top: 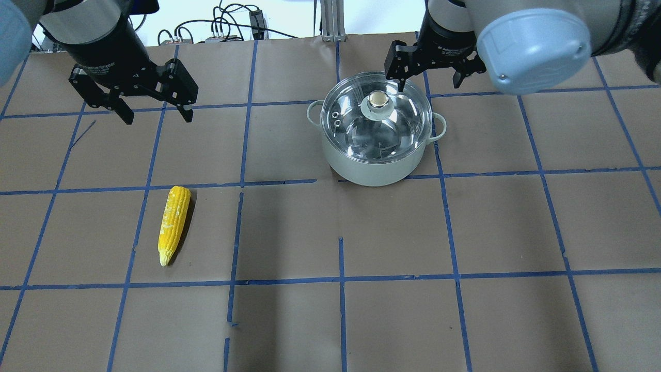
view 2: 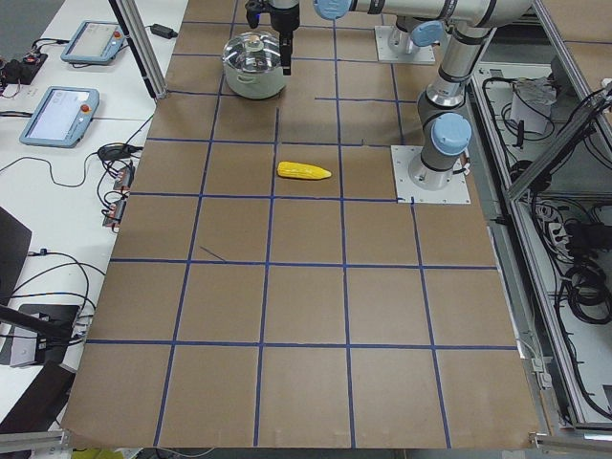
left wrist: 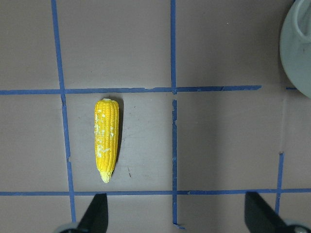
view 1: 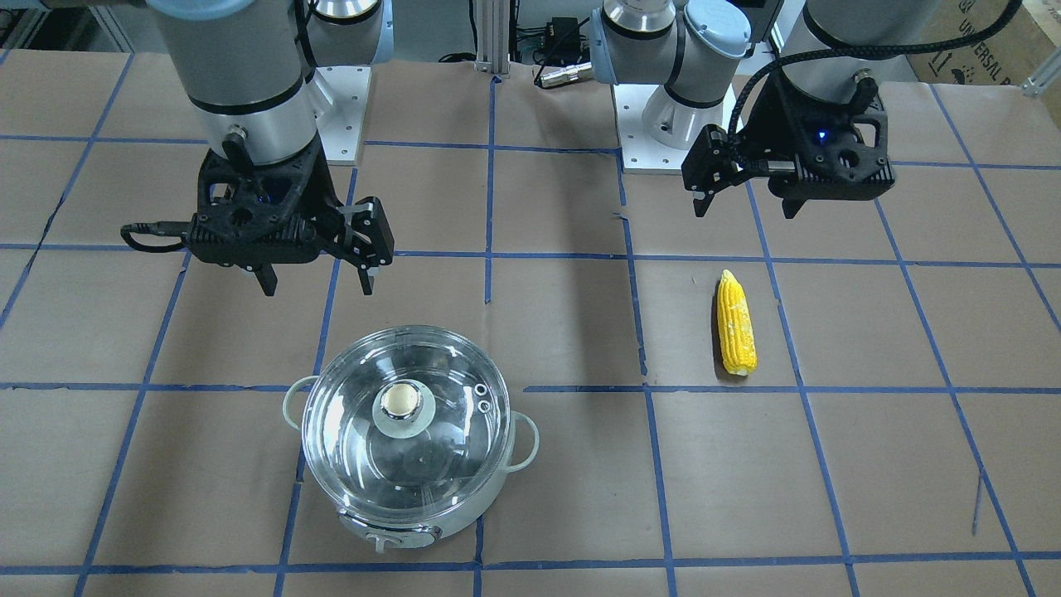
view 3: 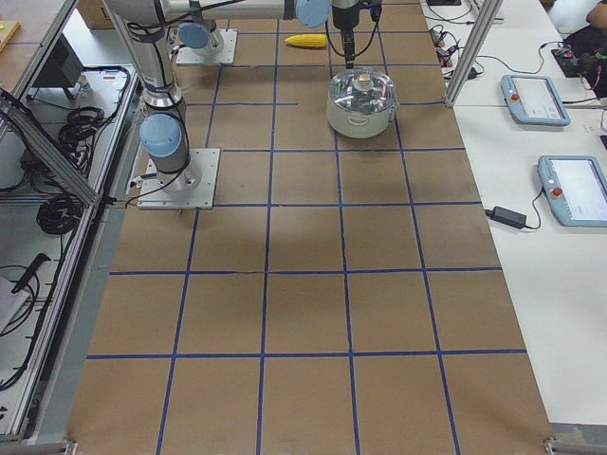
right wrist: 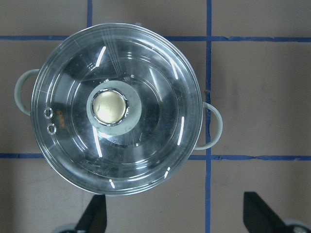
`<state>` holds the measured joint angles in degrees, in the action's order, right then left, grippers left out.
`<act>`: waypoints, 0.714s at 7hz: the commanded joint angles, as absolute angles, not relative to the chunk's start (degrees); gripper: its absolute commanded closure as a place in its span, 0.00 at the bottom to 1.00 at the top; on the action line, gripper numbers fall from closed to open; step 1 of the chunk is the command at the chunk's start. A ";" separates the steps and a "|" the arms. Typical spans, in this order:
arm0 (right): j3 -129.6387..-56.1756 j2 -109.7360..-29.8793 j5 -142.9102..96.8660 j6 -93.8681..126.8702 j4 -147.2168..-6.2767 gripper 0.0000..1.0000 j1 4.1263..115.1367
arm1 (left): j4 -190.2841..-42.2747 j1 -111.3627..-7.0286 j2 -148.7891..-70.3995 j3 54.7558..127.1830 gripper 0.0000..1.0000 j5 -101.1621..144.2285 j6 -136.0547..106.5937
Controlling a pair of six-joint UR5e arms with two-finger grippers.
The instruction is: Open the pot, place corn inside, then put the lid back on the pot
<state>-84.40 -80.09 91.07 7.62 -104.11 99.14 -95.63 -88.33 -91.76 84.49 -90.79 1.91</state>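
Glass is the first worry: the lid (right wrist: 146, 145) sits closed on the pot (top: 369, 168), so nothing of the task is done yet. The right gripper (top: 428, 82) hangs above it with its jaws spread wide and empty. In the right wrist view the knob (right wrist: 110, 108) lies well off the midline between the fingers, close under one of them. A straight descent from here would likely drive that fingertip onto the knob top or the glass, which could crack the lid or shove the pot across the paper-covered table (top: 392, 232). Even when centred, the knob's smooth beige cap may slip from a shallow pinch, dropping the lid.

The corn (top: 174, 222) lies flat on the robot's left side, well apart from the pot, its tapered tip pointing toward the robot. The left gripper (top: 157, 116) hovers past its blunt end, jaws also wide and holding nothing. The left wrist view shows the ear nearly in line with one finger, not between the two, so lowering without a sideways correction could press that finger onto the cob and roll it away.
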 commanded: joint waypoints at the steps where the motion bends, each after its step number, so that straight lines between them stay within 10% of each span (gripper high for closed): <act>1: -77.99 -73.16 91.41 8.00 -104.50 0.01 100.72 | -95.54 -88.33 -91.76 84.46 0.00 -90.79 1.93; 5: -72.95 -64.53 91.32 8.00 -104.32 0.01 102.22 | -95.54 -88.24 -91.76 84.64 0.00 -90.79 1.93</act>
<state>-73.33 -66.80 91.33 8.00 -103.94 102.00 -95.54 -88.31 -91.76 84.58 -90.79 1.93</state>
